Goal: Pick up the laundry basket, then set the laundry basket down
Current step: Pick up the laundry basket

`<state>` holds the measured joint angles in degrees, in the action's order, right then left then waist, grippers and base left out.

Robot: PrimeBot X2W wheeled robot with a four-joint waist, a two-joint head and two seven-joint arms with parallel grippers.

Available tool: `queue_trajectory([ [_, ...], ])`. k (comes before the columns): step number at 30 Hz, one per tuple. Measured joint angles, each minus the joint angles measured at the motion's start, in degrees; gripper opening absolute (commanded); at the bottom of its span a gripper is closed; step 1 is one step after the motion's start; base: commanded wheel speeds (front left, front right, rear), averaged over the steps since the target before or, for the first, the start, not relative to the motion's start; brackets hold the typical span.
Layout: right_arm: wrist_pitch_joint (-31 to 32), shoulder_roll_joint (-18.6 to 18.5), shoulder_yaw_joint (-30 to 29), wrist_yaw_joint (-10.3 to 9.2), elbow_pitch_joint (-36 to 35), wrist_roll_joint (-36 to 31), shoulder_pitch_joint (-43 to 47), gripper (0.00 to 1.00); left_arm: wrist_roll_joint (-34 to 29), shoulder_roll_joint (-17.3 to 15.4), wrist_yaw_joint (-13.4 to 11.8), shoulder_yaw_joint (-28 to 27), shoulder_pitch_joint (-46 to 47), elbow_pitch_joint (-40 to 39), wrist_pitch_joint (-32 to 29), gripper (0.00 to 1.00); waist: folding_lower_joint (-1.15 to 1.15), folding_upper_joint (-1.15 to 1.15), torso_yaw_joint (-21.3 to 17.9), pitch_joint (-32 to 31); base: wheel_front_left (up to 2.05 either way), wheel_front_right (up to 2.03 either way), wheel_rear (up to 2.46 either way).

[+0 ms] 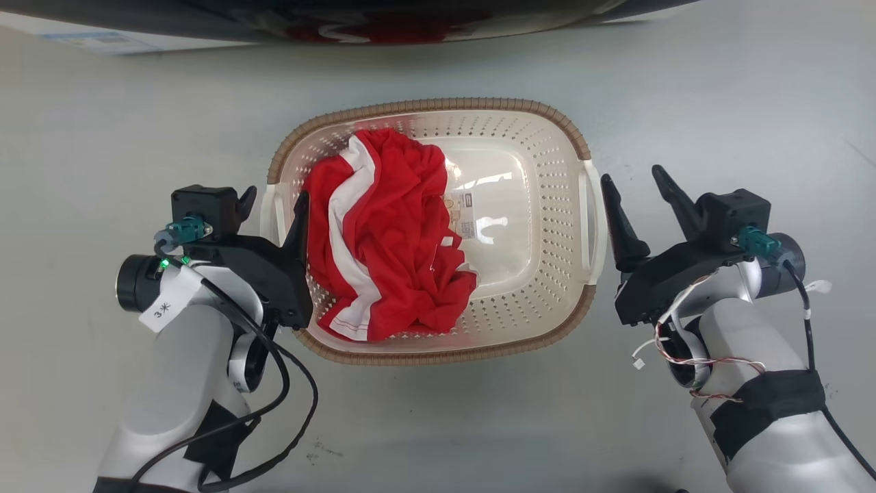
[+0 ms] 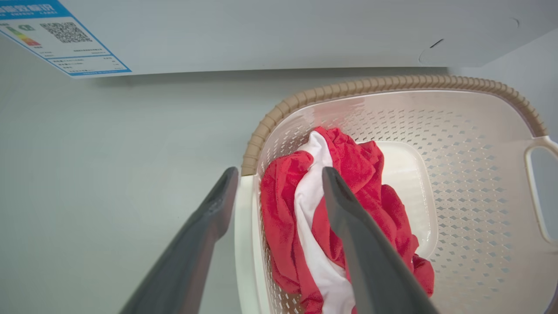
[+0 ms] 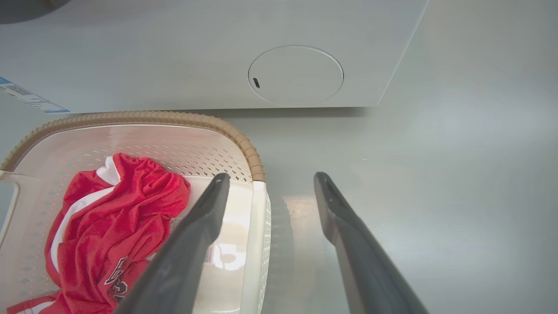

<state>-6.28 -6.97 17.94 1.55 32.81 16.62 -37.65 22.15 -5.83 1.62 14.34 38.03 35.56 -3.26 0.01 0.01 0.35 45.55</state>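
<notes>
The laundry basket (image 1: 438, 104), cream and perforated with a brown woven-look rim, sits on the grey floor. A crumpled red and white garment (image 1: 390, 233) lies in its left half. My left gripper (image 1: 274, 202) is open, with one finger outside the left loop handle (image 1: 268, 226) and one inside the basket. In the left wrist view the left gripper (image 2: 279, 174) straddles that white handle (image 2: 244, 226) beside the garment (image 2: 357, 165). My right gripper (image 1: 633, 178) is open at the right handle (image 1: 590, 219). In the right wrist view the right gripper (image 3: 268, 179) has the handle (image 3: 257, 218) between its fingers.
A white appliance front (image 2: 261, 35) with an energy label (image 2: 52, 35) and a round cap (image 3: 295, 75) stands just behind the basket. A dark curved edge with red behind it (image 1: 383, 27) runs along the top of the head view. Bare grey floor (image 1: 718, 103) surrounds the basket.
</notes>
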Motion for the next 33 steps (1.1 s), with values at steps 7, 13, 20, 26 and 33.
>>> queue_trajectory([
  [7,-0.18,1.1,1.14,0.49,4.19,-0.03,-2.04,1.0,1.63,-0.25,0.94,-0.68,0.71,5.8,-0.16,1.0,0.0,0.0,0.08,2.44,0.0,0.0,0.0],
  [13,-0.21,1.53,2.1,1.31,8.05,-0.03,-3.02,1.0,2.0,-0.33,1.94,-0.73,1.84,10.32,-0.18,1.0,0.0,0.0,-0.13,3.7,0.0,0.0,0.0],
  [20,-0.3,1.97,2.8,2.47,11.7,-0.02,-4.74,0.0,2.55,0.54,2.98,-0.31,5.03,13.96,-0.55,0.0,-0.01,0.0,0.03,4.44,0.0,0.0,0.0],
  [26,-0.37,2.19,2.76,3.02,14.18,0.2,-6.37,0.0,2.91,1.13,3.46,-0.2,6.75,16.48,-0.37,0.0,-0.01,-0.02,0.23,4.4,0.0,0.0,0.0],
  [33,-0.77,2.24,2.85,3.7,17.92,0.87,-7.25,0.0,2.91,1.88,3.99,0.88,7.61,20.12,0.42,0.0,-0.01,-0.02,0.42,3.07,0.0,0.0,0.0],
])
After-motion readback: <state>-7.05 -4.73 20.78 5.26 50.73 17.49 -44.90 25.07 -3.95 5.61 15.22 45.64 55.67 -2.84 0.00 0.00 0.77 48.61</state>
